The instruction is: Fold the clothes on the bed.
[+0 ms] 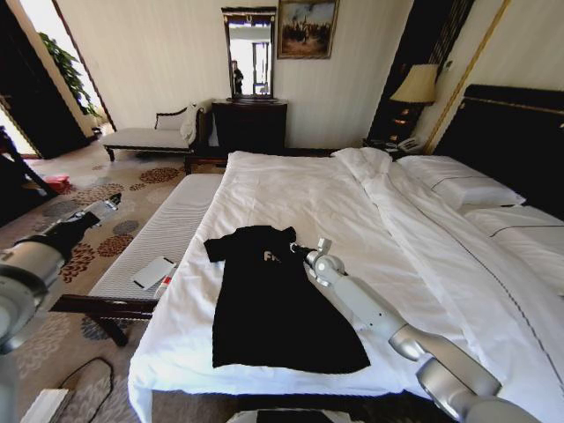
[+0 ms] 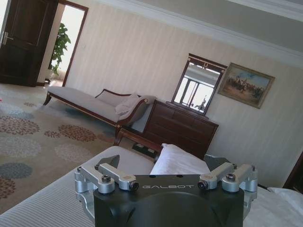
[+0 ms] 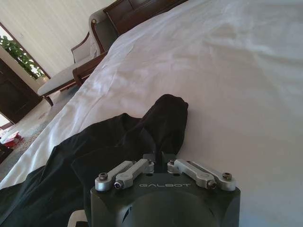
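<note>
The clothes are one black T-shirt (image 1: 264, 304) lying mostly flat near the foot of the bed (image 1: 300, 189), with part of its white lettering showing on the chest. My right arm reaches across the white sheet to the shirt's far sleeve. There my right gripper (image 1: 306, 254) is shut on the bunched black fabric (image 3: 163, 120), its fingers (image 3: 150, 163) pressed together on the cloth. My left gripper (image 1: 109, 205) hangs open with nothing in it off the bed's left side, over the carpet beyond the bench; in the left wrist view its fingers (image 2: 112, 161) stand wide apart.
A narrow white-cushioned bench (image 1: 167, 225) runs along the bed's left side with a flat white item (image 1: 154, 271) on it. Pillows (image 1: 458, 187) and a folded duvet lie at the right. A chaise (image 1: 154, 137), a dresser (image 1: 249, 125) and a lamp (image 1: 416, 85) stand by the far wall.
</note>
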### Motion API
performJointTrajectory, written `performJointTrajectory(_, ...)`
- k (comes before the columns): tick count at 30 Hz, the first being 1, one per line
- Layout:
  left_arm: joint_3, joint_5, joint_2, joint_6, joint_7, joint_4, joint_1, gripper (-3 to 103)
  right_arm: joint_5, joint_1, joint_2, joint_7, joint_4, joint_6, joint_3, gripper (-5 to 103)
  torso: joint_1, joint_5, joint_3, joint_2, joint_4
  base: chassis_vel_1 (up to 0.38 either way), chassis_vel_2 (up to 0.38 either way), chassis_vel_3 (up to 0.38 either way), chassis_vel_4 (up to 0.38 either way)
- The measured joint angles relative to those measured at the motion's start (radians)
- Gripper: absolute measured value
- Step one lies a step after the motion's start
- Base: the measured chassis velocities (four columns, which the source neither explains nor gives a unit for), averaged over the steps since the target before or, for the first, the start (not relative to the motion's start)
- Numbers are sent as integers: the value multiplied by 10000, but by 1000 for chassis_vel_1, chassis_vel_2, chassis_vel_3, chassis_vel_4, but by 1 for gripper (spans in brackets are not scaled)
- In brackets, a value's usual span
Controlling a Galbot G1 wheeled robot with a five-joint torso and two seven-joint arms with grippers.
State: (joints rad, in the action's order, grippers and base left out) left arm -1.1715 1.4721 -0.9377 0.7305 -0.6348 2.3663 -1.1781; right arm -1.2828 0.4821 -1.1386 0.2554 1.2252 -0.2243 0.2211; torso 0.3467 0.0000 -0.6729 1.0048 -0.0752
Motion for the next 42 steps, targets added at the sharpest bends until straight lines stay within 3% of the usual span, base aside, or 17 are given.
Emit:
performJointTrajectory(2,1,-28,-1,2,0,0,-3,100,11,-1,62,-29,14,15,-1,3,0,0,0,0,0,0,0,0,0)
performJointTrajectory(21,91,-157,-46,8,17,-66,37,100,92,230,411,-305,317,388,-256,-3,0,1,0,1,-1,0,0,0,0)
performJointTrajectory(28,108,-191,-83,8,22,-63,19,100,181,280,410,-317,310,390,-284,19,0,0,0,0,0,0,0,0,0)
performJointTrajectory(30,95,-192,-82,8,23,-62,13,100,212,294,408,-317,309,391,-291,9,0,0,0,1,-1,0,0,0,0)
performJointTrajectory(32,89,-192,-81,8,24,-60,7,100,251,299,407,-316,292,391,-295,6,0,0,0,0,0,0,0,0,0)
performJointTrajectory(42,95,-221,-114,8,25,-34,-12,100,405,348,518,-300,195,348,-306,44,0,0,0,0,0,0,0,0,0)
